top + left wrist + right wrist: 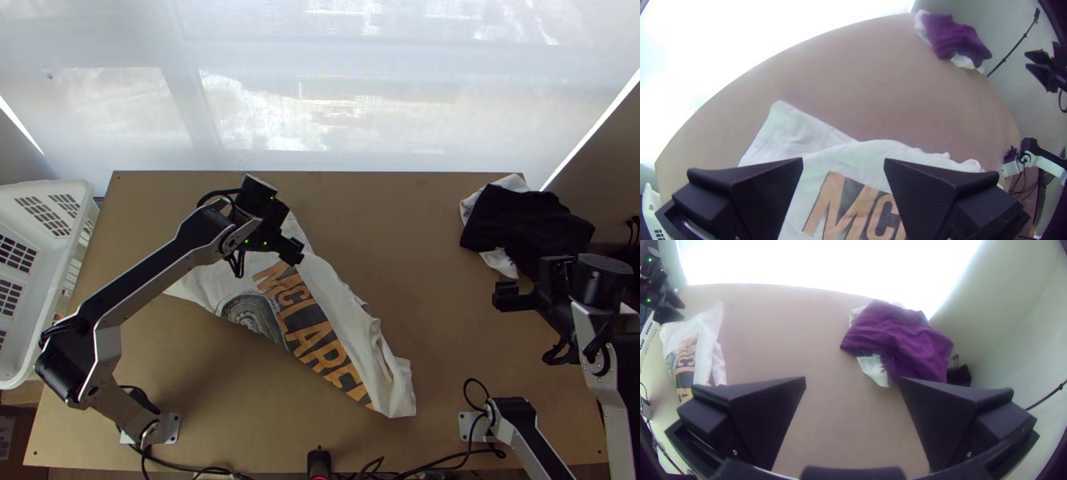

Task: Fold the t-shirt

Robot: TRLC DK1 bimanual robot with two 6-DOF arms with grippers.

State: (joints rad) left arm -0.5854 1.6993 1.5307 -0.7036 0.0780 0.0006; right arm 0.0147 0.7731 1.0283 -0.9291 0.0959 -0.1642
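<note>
In the top view my left gripper (291,237) is over the back end of the white t-shirt (370,326). The shirt lies diagonally on the table, partly folded over and wrinkled, with orange lettering and a dark round print showing. The left wrist view has my left gripper (843,162) open above the t-shirt (793,133), nothing between its fingertips. My right gripper (506,298) is at the table's right side, away from the shirt. It stands open in the right wrist view, where the right gripper (852,380) has the t-shirt (706,335) far to one side.
A bunched dark cloth (512,224) with white cloth under it lies at the table's back right, just beyond my right gripper. A white basket (80,192) stands off the left edge. Bare tabletop (424,240) separates the shirt from the dark cloth. Cables (360,472) run along the near edge.
</note>
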